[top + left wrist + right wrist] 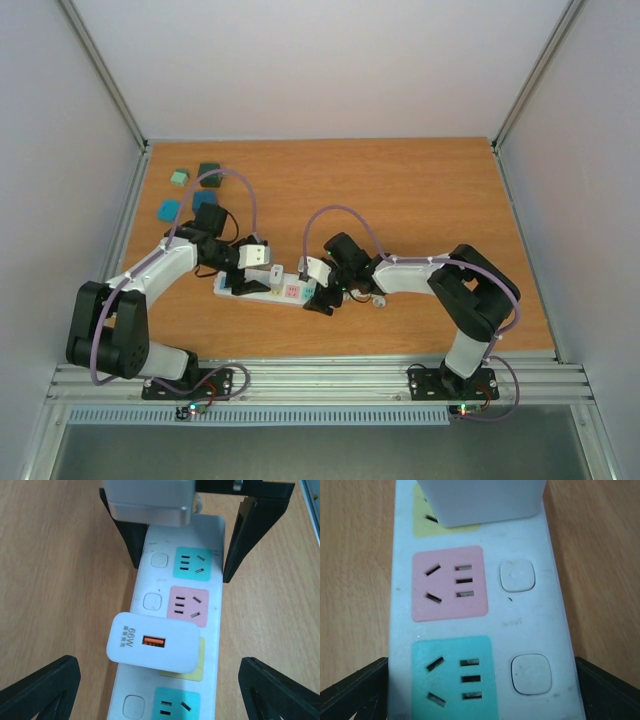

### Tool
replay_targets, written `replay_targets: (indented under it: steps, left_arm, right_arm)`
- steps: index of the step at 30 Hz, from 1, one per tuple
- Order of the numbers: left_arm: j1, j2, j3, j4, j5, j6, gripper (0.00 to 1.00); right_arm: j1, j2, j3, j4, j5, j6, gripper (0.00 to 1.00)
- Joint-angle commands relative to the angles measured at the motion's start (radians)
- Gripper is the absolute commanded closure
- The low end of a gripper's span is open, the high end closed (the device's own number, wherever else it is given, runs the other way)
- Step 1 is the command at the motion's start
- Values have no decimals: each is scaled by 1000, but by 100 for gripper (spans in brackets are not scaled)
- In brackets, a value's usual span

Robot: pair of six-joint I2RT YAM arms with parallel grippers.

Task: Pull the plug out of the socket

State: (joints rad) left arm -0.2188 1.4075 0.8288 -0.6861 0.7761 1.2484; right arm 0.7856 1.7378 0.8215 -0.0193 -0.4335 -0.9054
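Power strip (283, 291) lay near the surface's near edge, white plug (152, 644) sat in its yellow outlet, left hand (159, 687) spread apart astride the plug without touching it, right hand (482, 695) spread apart astride the strip's far end.

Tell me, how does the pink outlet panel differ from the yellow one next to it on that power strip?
The pink outlet panel is bare, with all its slots showing. The yellow outlet panel is mostly covered by the white 66W charger sitting on it. The pink one is seen whole, while only an edge of the yellow one peeks out. Both are pastel panels set side by side in the same white power strip.
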Motion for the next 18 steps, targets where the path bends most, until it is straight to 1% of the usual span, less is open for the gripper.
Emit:
replay_targets:
  steps: [1,5,10,18]
  left_arm:
    - [-8,-4,-10,82,1,-1,12]
    - [-23,1,-19,108,-6,5,13]
    - [-64,19,-38,129,-32,33,17]
    - [-91,48,-36,152,-29,22,23]
  right_arm:
    - [25,36,12,16,39,-45,7]
    - [27,47,19,16,43,-46,11]
    - [29,47,21,15,39,-49,17]
    - [30,20,2,-11,27,-72,31]
